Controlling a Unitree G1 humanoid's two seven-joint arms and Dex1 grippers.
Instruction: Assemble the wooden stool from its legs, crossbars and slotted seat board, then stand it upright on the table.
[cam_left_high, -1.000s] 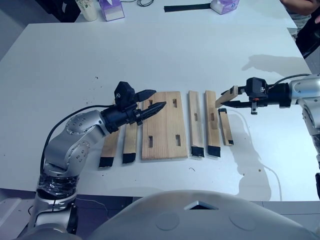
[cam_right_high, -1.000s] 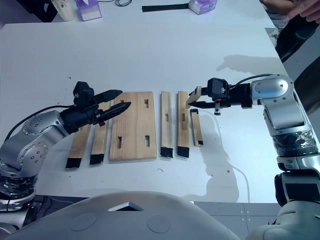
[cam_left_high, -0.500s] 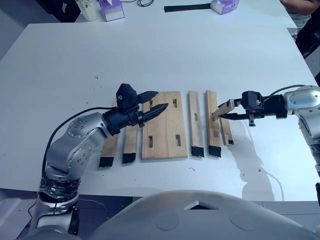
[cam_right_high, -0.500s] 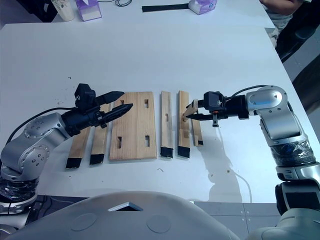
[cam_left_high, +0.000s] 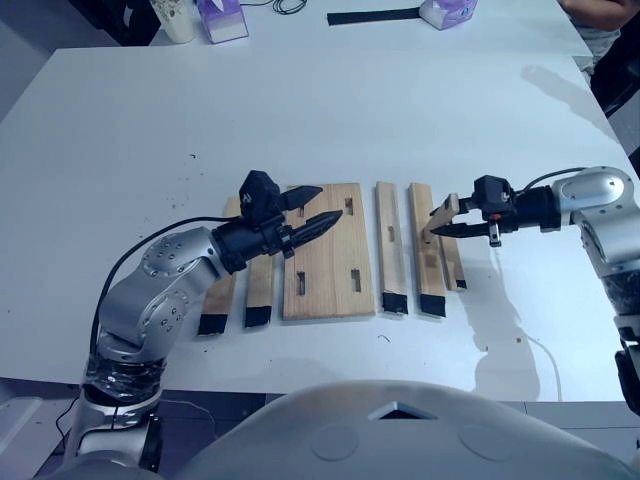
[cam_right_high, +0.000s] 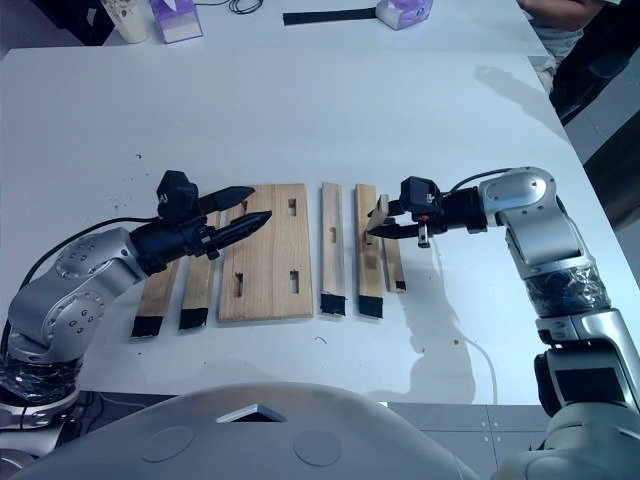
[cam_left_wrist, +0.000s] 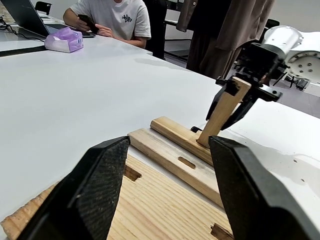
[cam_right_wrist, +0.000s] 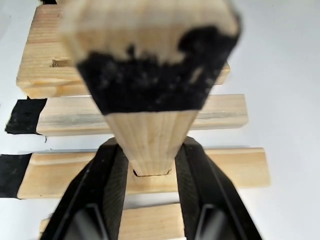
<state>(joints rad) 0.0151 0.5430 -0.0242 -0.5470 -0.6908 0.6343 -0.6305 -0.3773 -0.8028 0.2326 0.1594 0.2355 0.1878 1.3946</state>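
Observation:
The slotted seat board lies flat at the table's middle. Two legs lie to its left and two to its right. My right gripper is shut on a short crossbar, held tilted. The crossbar's lower end rests at the slot of the outer right leg. Another crossbar lies just right of that leg. My left gripper is open above the board's far left corner, with nothing between its fingers.
Tissue packs, a white cup and a black strip stand along the far edge. The thin shadow of the arm's cable trails across the table at the right. The broad far half of the white table is bare.
My right gripper brought the crossbar down and leftward from above the table onto the outer right leg's slot. The left gripper drifted slightly right over the board.

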